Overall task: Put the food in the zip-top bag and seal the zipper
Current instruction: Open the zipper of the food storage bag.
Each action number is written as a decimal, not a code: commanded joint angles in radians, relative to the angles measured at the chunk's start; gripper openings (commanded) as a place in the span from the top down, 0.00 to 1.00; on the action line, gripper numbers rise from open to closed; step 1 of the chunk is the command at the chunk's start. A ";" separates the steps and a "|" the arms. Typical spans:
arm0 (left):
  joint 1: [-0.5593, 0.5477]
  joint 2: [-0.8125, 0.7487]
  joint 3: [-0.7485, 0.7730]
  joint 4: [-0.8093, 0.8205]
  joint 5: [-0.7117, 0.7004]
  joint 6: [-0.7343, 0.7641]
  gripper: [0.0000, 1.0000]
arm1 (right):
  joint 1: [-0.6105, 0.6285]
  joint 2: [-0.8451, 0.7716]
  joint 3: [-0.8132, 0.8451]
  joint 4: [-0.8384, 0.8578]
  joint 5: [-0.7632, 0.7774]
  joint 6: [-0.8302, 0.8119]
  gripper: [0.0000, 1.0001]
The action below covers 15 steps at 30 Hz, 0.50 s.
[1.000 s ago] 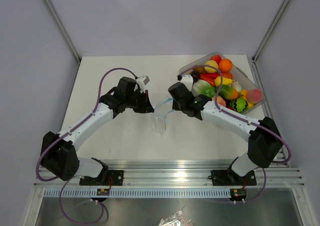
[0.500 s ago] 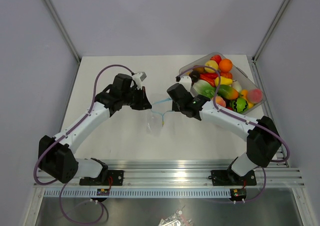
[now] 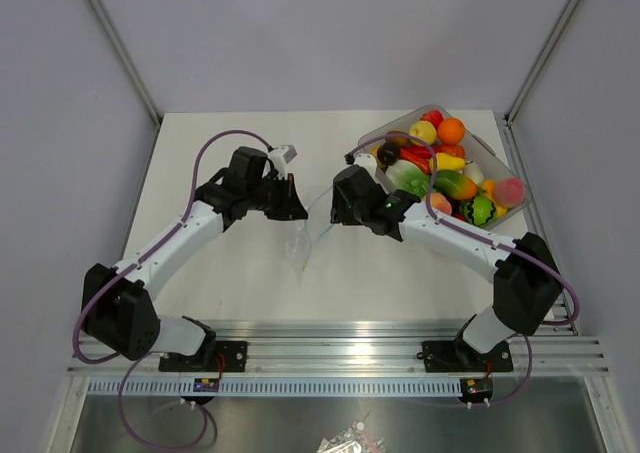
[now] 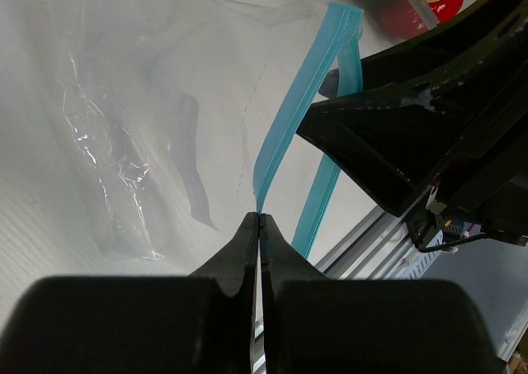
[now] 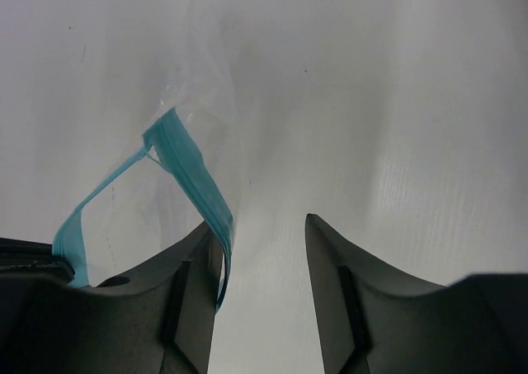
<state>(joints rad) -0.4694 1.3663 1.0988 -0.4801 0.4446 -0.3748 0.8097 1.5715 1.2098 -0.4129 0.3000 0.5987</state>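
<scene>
Left wrist view: left end effector [image 4: 258, 219] has both fingers pressed together, clamped on one lip of the light blue zipper [image 4: 289, 126]. Strip runs up and away from the fingertips. Second lip of the strip hangs apart from the first, so the mouth is parted. Clear zip-top bag [image 4: 140, 143] trails off to the side of the strip, crumpled, over the white surface [image 4: 49, 77]. Whether the film touches the surface: cannot tell.

Right wrist view: right end effector [image 5: 260, 234] has its fingers spread apart, gripping nothing. Blue strip [image 5: 194, 184] lies against the inner face of one finger [image 5: 202, 250]; the other finger is clear of it. Bag film [image 5: 206, 101] rises beyond the strip.

Top external view: left end effector [image 3: 297, 210] and right end effector [image 3: 335, 208] face each other, close together, near mid-surface. Bag [image 3: 303, 248] hangs between them, its body sagging toward the near edge.

Food [image 3: 445, 168] all sits piled in a clear rectangular tray [image 3: 500, 158] at the far right of the surface [image 3: 220, 143]. Orange [image 3: 451, 130] at the tray's far end, peach [image 3: 441, 203] at its near side beside the right arm. No fruit in the bag.
</scene>
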 commanded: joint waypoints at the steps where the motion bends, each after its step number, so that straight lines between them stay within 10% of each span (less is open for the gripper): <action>1: 0.006 0.008 0.007 0.054 0.045 -0.009 1.00 | -0.001 0.004 0.034 0.039 -0.045 0.021 0.48; 4: 0.006 0.016 0.012 0.055 0.045 -0.007 1.00 | -0.001 0.018 0.031 0.057 -0.074 0.035 0.51; 11: 0.005 0.047 -0.004 0.055 0.034 0.004 1.00 | 0.000 0.033 0.030 0.115 -0.165 0.078 0.98; 15: -0.001 0.050 -0.019 0.051 0.019 0.004 0.97 | 0.002 0.036 0.022 0.120 -0.141 0.114 1.00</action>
<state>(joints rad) -0.4694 1.4113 1.0916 -0.4591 0.4580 -0.3740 0.8093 1.6024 1.2098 -0.3393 0.1650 0.6708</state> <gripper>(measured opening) 0.016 0.016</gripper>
